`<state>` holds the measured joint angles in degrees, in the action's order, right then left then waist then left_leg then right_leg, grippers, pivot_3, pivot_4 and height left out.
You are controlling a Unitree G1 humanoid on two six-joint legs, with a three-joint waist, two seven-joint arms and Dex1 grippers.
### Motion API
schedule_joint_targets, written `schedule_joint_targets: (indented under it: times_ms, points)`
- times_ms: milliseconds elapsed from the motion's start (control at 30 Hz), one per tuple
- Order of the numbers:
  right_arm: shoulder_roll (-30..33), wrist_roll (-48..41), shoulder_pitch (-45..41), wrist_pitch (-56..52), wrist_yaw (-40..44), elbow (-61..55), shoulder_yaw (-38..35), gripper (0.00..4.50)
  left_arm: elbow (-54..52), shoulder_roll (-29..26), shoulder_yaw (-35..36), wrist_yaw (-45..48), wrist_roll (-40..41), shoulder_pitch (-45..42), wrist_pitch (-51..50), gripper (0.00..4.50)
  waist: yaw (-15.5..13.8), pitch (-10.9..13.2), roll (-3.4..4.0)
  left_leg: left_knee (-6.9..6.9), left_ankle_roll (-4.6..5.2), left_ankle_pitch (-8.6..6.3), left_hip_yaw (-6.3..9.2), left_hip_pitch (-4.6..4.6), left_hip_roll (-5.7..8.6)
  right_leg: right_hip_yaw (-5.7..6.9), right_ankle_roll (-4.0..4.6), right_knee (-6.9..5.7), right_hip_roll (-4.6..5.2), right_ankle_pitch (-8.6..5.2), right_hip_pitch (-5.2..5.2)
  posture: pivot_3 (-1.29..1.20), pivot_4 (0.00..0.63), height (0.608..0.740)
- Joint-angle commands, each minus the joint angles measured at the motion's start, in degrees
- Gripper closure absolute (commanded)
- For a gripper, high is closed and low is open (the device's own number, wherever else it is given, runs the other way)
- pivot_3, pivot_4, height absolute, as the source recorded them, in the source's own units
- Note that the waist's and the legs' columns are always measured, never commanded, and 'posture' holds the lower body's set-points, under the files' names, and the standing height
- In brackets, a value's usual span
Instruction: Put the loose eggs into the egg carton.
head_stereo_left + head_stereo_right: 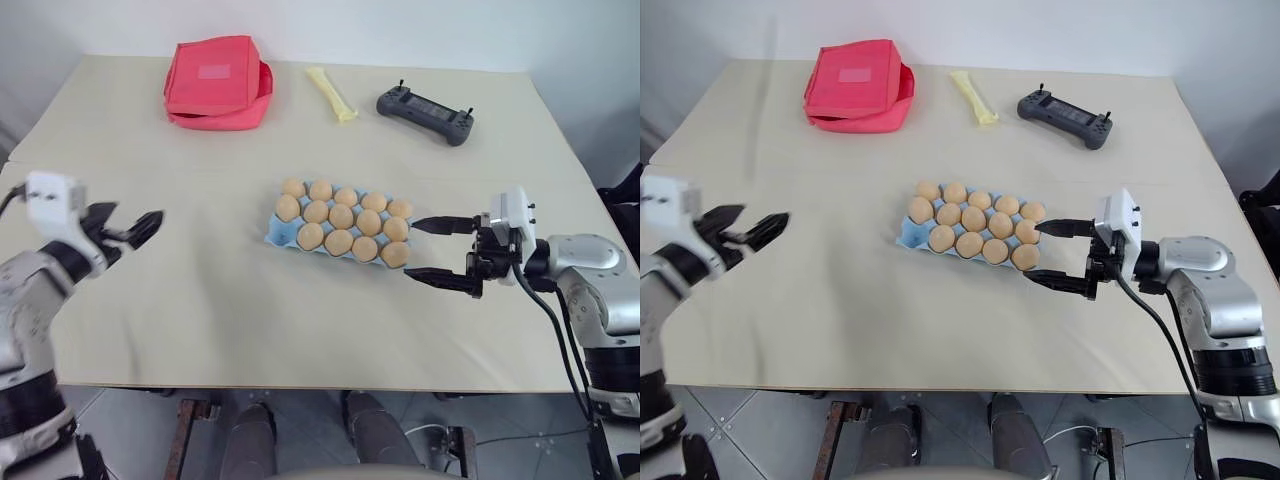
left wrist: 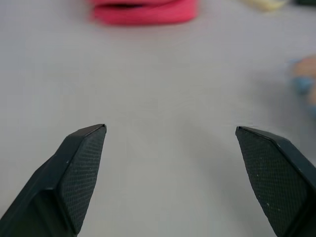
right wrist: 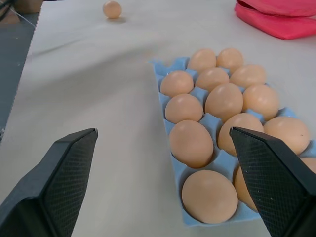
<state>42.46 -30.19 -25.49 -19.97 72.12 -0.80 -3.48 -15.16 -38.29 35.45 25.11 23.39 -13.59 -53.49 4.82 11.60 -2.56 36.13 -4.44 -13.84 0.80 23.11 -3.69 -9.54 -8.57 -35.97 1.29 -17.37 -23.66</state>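
Egg carton [image 1: 277, 232] nearly full; one loose egg [image 3: 112, 9] on left side of table. Left gripper [image 1: 125, 230], right gripper [image 1: 438, 250] both open, empty. Next: reach, pinch gently.

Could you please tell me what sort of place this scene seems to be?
Probably a robot test room rather than a kitchen: a plain table against a bare wall, a handheld controller lying on it, and an egg carton set out as a practice item.

Looks like a robot test lab here: a plain pale beige surface [image 1: 250, 320] set against a bare white wall [image 1: 400, 25], grey tiled floor [image 1: 130, 420] below, and a dark grey handheld controller with two small sticks [image 1: 425, 113] lying at the far edge beside a red soft fabric pouch [image 1: 217, 82].
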Motion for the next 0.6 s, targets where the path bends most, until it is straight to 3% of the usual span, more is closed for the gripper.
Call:
schedule_joint_targets:
  times_ms: [33, 133, 333, 500, 600]
  points:
    - [-0.51, 0.66, -2.86, 1.75, 1.56, 1.9, 0.81, 0.0, -6.35, 0.24, 9.34, -4.04, 0.95, 5.04, -6.25, 0.03, 0.08, 0.0, 0.0, 0.0, 0.0, 0.0, -0.01, 0.0, 0.0, 0.0, 0.01, 0.0, 0.0, -0.01, 0.0, 0.0, 0.15, 0.74]
    - [-0.84, 1.08, -4.17, 2.02, 2.54, 3.2, 1.48, 0.0, -9.62, 1.14, 15.34, -5.24, 2.24, 9.48, -10.99, 0.03, 0.14, 0.0, -0.01, -0.03, 0.0, 0.0, -0.02, 0.0, 0.0, 0.0, 0.04, 0.01, 0.01, -0.02, -0.02, 0.0, 0.15, 0.74]
    - [-1.03, 1.39, -5.2, 2.31, 3.3, 4.27, 2.16, 0.0, -10.56, 0.7, 20.67, -5.19, 2.75, 14.44, -11.84, 0.03, 0.05, 0.0, -0.01, -0.04, -0.02, -0.01, 0.0, -0.01, 0.01, 0.03, 0.44, 0.04, 0.02, -0.23, -0.01, 0.0, 0.15, 0.74]
    - [-1.2, 1.69, -5.64, 2.18, 3.35, 4.34, 2.37, 0.0, -6.61, -1.74, 19.56, -6.24, 1.52, 12.16, -10.39, 0.03, 0.13, 0.0, -0.01, 0.0, -0.03, -0.01, -0.01, -0.02, 0.01, 0.03, 0.73, 0.04, 0.03, -0.38, -0.01, 0.0, 0.15, 0.74]
    - [-1.18, 1.79, -5.26, 2.05, 2.98, 3.63, 2.2, 0.0, 1.48, -5.0, 14.69, -8.48, -0.62, 6.29, -9.53, 0.03, 0.06, 0.0, -0.01, -0.01, -0.01, 0.02, 0.0, -0.04, 0.0, 0.03, 0.74, 0.04, 0.01, -0.38, -0.01, 0.0, 0.15, 0.74]
